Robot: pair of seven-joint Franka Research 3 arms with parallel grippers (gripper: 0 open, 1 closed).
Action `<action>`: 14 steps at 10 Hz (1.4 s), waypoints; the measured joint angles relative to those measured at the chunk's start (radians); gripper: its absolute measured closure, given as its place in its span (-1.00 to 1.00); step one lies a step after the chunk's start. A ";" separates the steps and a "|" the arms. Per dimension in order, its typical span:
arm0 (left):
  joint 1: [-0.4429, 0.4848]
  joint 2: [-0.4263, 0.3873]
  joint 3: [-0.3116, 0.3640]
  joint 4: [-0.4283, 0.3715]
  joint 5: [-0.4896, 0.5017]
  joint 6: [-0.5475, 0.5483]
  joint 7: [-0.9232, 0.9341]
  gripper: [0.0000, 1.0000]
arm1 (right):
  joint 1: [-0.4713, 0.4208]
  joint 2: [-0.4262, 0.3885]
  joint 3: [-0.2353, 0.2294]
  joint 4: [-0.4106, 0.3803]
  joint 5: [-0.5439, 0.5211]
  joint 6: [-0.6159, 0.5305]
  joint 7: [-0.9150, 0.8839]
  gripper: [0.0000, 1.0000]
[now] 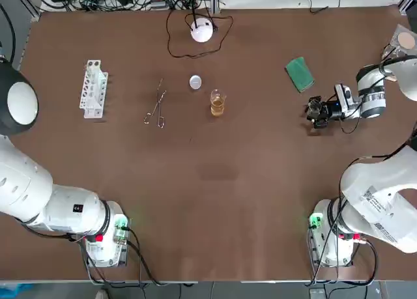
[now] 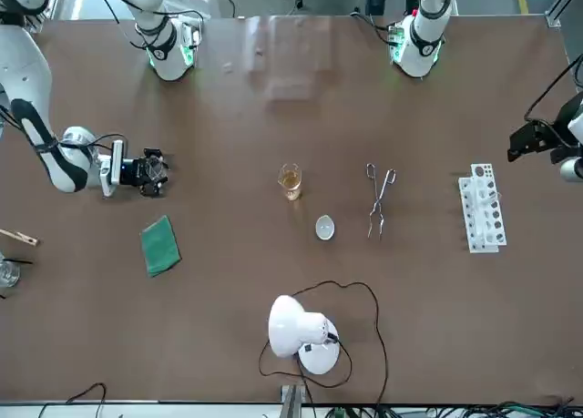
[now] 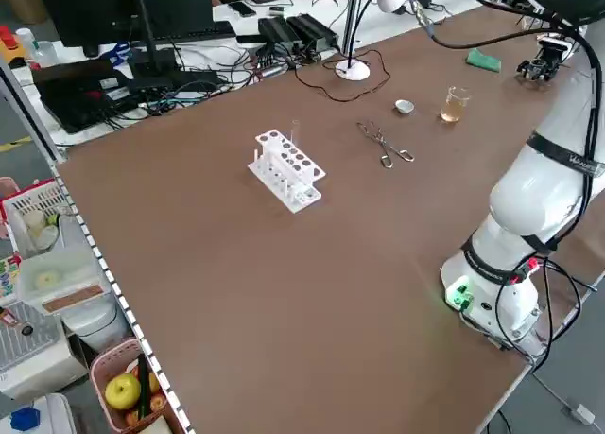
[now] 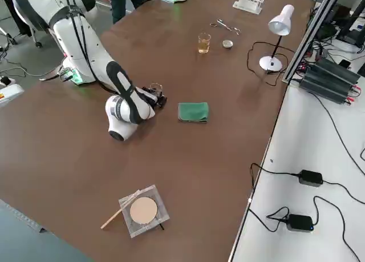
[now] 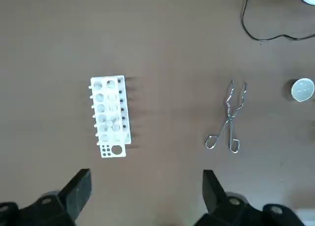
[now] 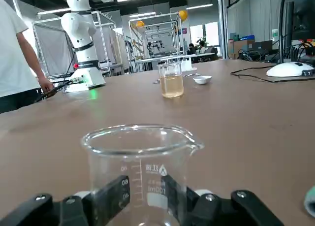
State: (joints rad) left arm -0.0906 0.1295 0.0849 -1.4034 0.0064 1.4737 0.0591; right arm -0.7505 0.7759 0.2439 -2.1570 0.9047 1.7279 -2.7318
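Note:
My right gripper (image 1: 315, 112) lies low on the table at the right side, shut on an empty clear glass beaker (image 6: 142, 169) that stands between its fingers (image 6: 114, 196). Beyond it stands a small beaker of amber liquid (image 6: 171, 79) near the table's middle (image 1: 217, 103). My left gripper (image 2: 536, 139) hangs high over the table's left edge, open and holding nothing (image 5: 145, 189). Below it are a white test tube rack (image 5: 110, 116) and metal tongs (image 5: 227, 120).
A green cloth (image 1: 300, 73) lies just behind the right gripper. A small white dish (image 1: 195, 82) and a white desk lamp (image 1: 202, 30) with its cable sit at the back centre. A square wire gauze rests at the far right. A person (image 6: 15, 53) stands beyond the table.

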 joint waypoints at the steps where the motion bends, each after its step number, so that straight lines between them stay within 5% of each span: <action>1: 0.000 0.000 0.000 0.000 0.000 0.000 0.000 -0.99 | 0.000 0.009 -0.007 0.005 -0.006 -0.002 -0.003 0.24; 14: 0.006 0.000 0.001 0.007 0.000 0.000 0.000 -0.99 | 0.000 0.027 -0.021 0.027 -0.019 -0.009 -0.005 0.07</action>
State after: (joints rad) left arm -0.0845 0.1295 0.0858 -1.3964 0.0064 1.4737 0.0591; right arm -0.7505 0.8027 0.2234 -2.1298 0.8857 1.7193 -2.7372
